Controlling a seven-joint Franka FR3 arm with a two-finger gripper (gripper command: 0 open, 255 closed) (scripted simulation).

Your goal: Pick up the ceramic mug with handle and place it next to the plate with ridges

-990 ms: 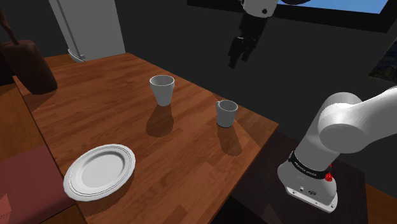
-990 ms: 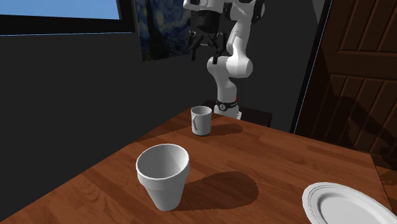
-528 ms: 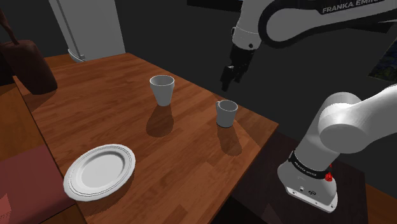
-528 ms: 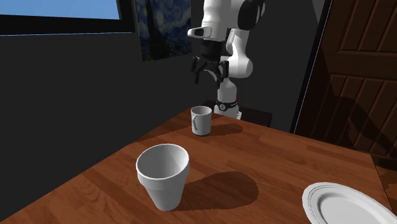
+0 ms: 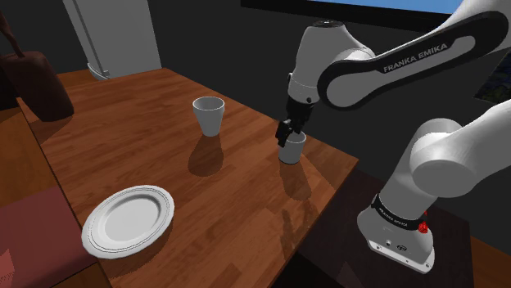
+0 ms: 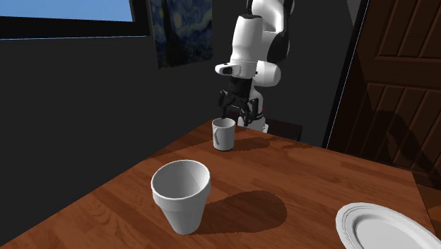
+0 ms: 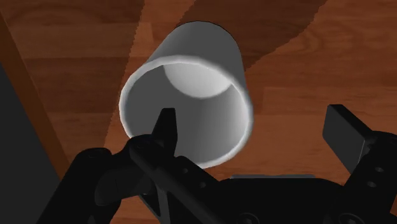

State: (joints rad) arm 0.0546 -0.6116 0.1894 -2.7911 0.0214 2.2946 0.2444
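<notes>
Near the surface (image 5: 123,151) edge by the stand, the upright white mug (image 5: 291,150) is being straddled by the hand (image 7: 253,122), its fingers being held wide, nothing being gripped. The ridged plate (image 5: 128,219) is lying flat well apart.

White mug (image 5: 291,148) upright, empty; white ridge-rimmed plate (image 5: 128,220) flat, well apart, shoulder view's lower left.

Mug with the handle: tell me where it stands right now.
In the shoulder view the mug stands near the table's right edge, right of the handleless cup, with the open jaws just above its rim.
</notes>
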